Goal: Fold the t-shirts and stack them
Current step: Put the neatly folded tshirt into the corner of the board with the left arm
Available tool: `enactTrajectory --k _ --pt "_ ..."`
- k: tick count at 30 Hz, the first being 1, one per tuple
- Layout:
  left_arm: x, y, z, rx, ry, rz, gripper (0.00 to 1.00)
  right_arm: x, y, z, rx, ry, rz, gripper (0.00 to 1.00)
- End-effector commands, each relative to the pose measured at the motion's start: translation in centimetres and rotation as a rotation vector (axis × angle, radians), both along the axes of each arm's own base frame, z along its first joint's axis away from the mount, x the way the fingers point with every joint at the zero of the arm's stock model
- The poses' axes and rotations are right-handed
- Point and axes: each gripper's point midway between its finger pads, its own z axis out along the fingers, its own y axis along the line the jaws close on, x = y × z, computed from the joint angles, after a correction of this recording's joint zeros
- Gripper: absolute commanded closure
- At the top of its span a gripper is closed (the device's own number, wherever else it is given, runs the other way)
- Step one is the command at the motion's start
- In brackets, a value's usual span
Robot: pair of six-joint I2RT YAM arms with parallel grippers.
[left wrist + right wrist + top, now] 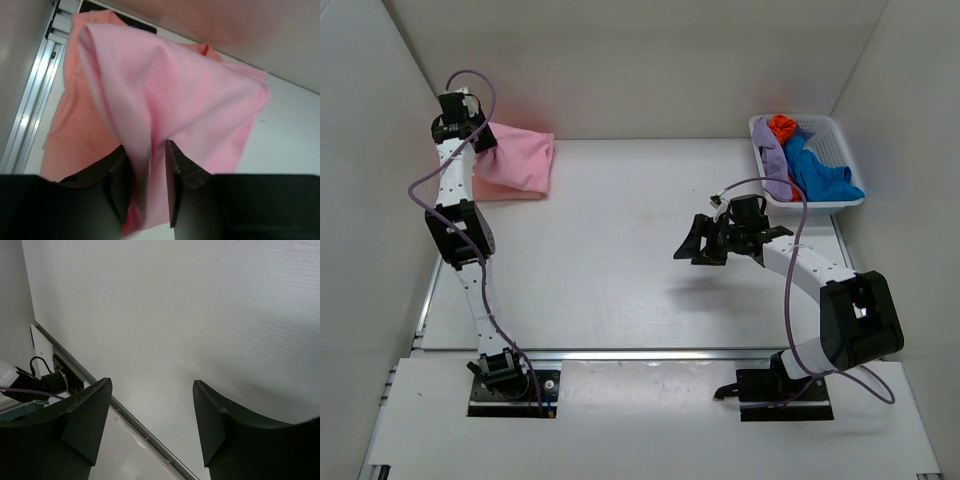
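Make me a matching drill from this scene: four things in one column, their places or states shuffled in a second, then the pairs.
Column one
1. light pink cloth t-shirt
2. salmon-peach cloth t-shirt
3. white plastic lattice basket
4. right gripper

Column two
A. at the far right corner, holding coloured clothes
B. open, above the bare table
C. lying under the other shirt
D. running between the fingers of the left gripper

Pairs: 1-D, 2-C, 3-A, 4-B
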Motion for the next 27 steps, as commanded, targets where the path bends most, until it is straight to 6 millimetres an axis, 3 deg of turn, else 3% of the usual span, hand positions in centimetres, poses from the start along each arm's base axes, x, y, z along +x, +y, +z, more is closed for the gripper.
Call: enactTrajectory --k 1,3,5,6,7,8,9,10,13,15,16,18,19,20,21,22,23,25,27 --pt "0.2 2.7 1.7 0.000 -0.046 0.082 0.55 0.7 1.1 1.2 0.016 -0.034 0.025 0.37" --pt "-0.1 3.4 2.1 0.015 -0.041 0.121 0.50 0.6 1.3 0.8 0.006 -0.031 0.030 0.37" --pt "-1.0 3.8 4.1 0.016 -0.063 0.144 0.45 0.6 1.5 0.9 -0.005 -0.056 0.041 0.35" --pt "-1.3 4.0 4.6 0.031 -0.064 0.161 0.36 0.5 1.2 0.0 -0.032 -0.051 0.032 0.34" --pt "-2.1 3.8 5.8 0.033 -0.078 0.169 0.32 0.6 0.9 -0.2 -0.050 -0.062 0.028 0.34" --pt "-2.8 2.7 6.1 0.016 -0.077 0.149 0.27 0.5 0.3 -0.9 -0.073 -0.054 0.014 0.34" --pt "-3.7 2.6 9.3 0.009 -0.145 0.157 0.21 0.5 -0.1 -0.8 -0.080 -0.065 0.013 0.34" --pt "-4.0 0.9 8.0 -0.032 -0.125 0.110 0.02 0.4 -0.6 -1.2 -0.100 -0.066 0.003 0.33" --pt "-6.7 -3.7 9.2 -0.193 -0.150 -0.009 0.01 -0.1 -2.0 -1.7 -0.139 -0.063 -0.015 0.30" --pt "-9.2 -8.5 8.6 -0.331 -0.105 -0.108 0.01 -0.4 -2.8 -1.8 -0.156 -0.059 -0.033 0.25" --pt "-9.9 -10.1 8.6 -0.360 -0.089 -0.139 0.01 -0.4 -3.6 -1.7 -0.170 -0.066 -0.047 0.15" --pt "-13.4 -15.1 6.8 -0.414 -0.007 -0.213 0.01 -1.0 -4.2 -2.4 -0.195 -0.041 -0.064 0.01" --pt "-14.9 -17.5 7.5 -0.409 -0.012 -0.265 0.02 -1.4 -5.1 -2.7 -0.217 -0.031 -0.076 0.01" --pt "-16.4 -18.6 5.4 -0.416 0.038 -0.279 0.02 -1.7 -5.5 -2.9 -0.237 -0.015 -0.082 0.01" --pt "-18.4 -20.3 4.9 -0.397 0.044 -0.304 0.01 -1.7 -5.9 -2.9 -0.250 -0.022 -0.090 0.01" --pt "-19.7 -22.4 6.2 -0.379 0.007 -0.356 0.01 -2.3 -6.5 -3.4 -0.279 -0.006 -0.102 0.01" --pt "-21.0 -22.5 4.4 -0.361 0.043 -0.348 0.01 -2.4 -6.9 -3.2 -0.281 -0.005 -0.120 0.01" --pt "-23.7 -24.4 4.7 -0.348 0.030 -0.402 0.01 -2.8 -7.1 -3.1 -0.261 -0.008 -0.127 0.01" --pt "-26.0 -25.2 3.5 -0.328 0.045 -0.417 0.01 -3.2 -6.9 -3.0 -0.218 -0.011 -0.126 0.00"
